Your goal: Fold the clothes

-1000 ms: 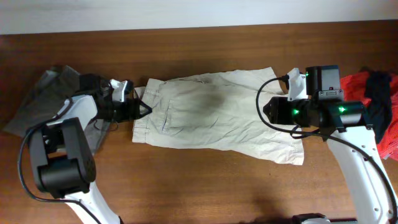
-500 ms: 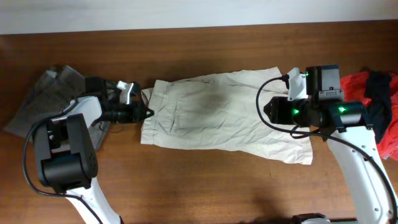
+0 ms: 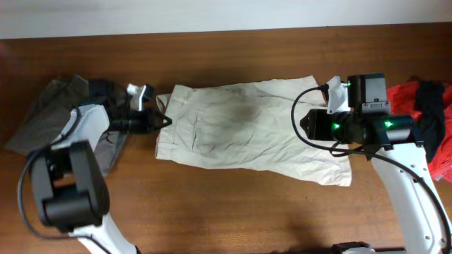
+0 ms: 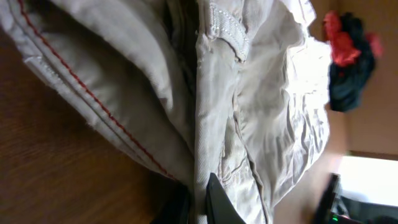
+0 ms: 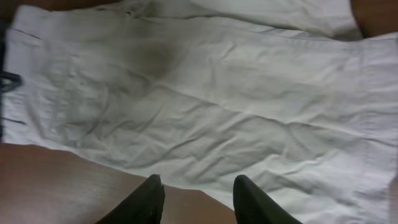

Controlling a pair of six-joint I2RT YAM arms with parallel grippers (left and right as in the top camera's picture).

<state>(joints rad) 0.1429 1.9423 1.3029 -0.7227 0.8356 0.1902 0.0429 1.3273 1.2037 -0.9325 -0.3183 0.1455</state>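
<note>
A: Start with the big things. What lies where?

B: The wooden table [image 3: 233, 212] carries it all. The beige shorts [image 3: 247, 130] stretch flat from the left gripper [image 3: 161, 121] to beneath the right gripper [image 5: 198, 186], waist end at the left and leg hems under the right arm. Behind the left gripper sits a heap of grey shorts [image 3: 42, 113]. Beyond the right gripper, on its outer side, lie a red garment [image 3: 406, 92] and a black garment [image 3: 431, 106], bunched together.

A: Are the beige shorts held?

B: At one end. The left gripper is clenched on the waistband [image 4: 211, 124], and the cloth folds upward right at its tips. I judge that grip is meant to drag or square up the garment before a fold. The right gripper hangs above the lower leg edge with its fingers [image 5: 152, 199] spread and nothing between them.

A: Why hover there?

B: Probably to take the opposite end, so both ends could lift together. That is a guess.

A: And the fabric?

B: Cotton twill by the look, light khaki, rumpled with shallow creases under the right gripper, plus a dark smudge [image 5: 155, 59] ahead of it. Close to the left gripper's tips the waistband is thick and layered, with a belt loop [image 4: 227, 28] and a fine line of red stitching [image 4: 81, 93] along an inner seam.
</note>
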